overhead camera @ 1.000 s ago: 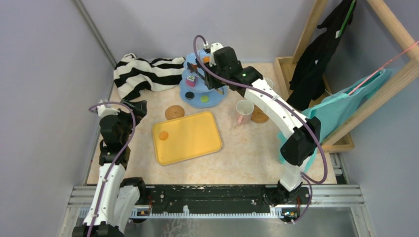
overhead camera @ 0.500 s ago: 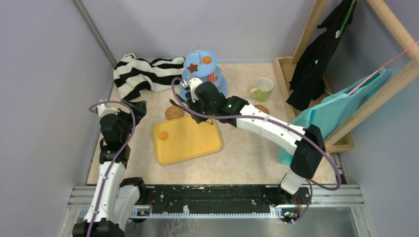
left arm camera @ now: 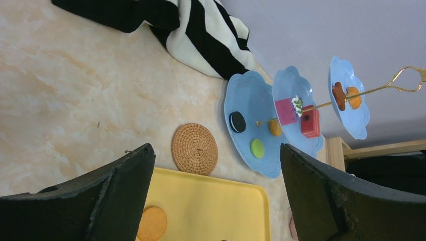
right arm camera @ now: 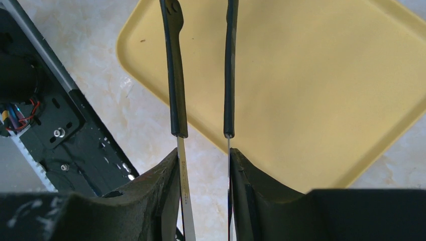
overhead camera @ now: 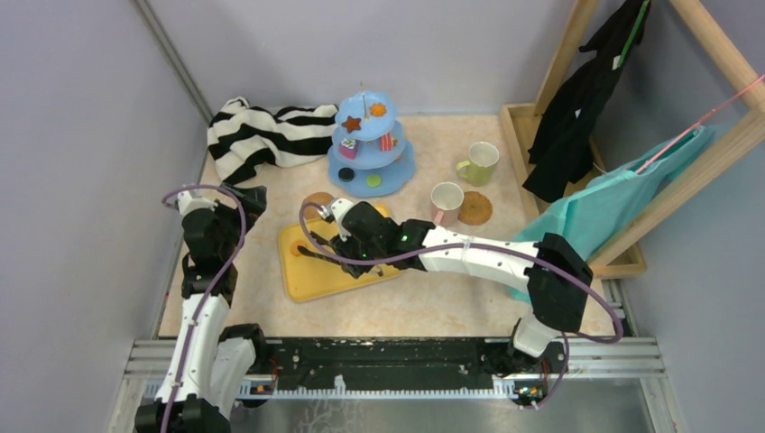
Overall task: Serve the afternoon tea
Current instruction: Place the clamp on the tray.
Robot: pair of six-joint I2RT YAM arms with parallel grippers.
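The light-blue three-tier stand [overhead camera: 370, 144] stands at the back and carries several toy cookies and cake slices; it also shows in the left wrist view [left arm camera: 246, 100]. The pink-handled cup [overhead camera: 446, 202] stands beside a cork coaster [overhead camera: 474, 208], and the yellow-green cup [overhead camera: 480, 162] is behind them. A second coaster [left arm camera: 194, 149] lies behind the yellow tray [overhead camera: 307, 275]. An orange cookie [left arm camera: 152, 224] lies on the tray. My right gripper [overhead camera: 343, 247] is shut on black-tipped metal tongs [right arm camera: 176, 75], which reach over the tray's left part. My left gripper [overhead camera: 248, 197] is open and empty at the left.
The black-and-white striped cloth [overhead camera: 262, 135] lies at the back left. A wooden frame [overhead camera: 577, 54] with dark clothes and a teal cloth [overhead camera: 622, 198] stands on the right. The black base rail [overhead camera: 388, 356] runs along the near edge.
My right arm has swung from the tiered stand down and to the left, and holds the tongs over the yellow tray. The left arm has not moved.
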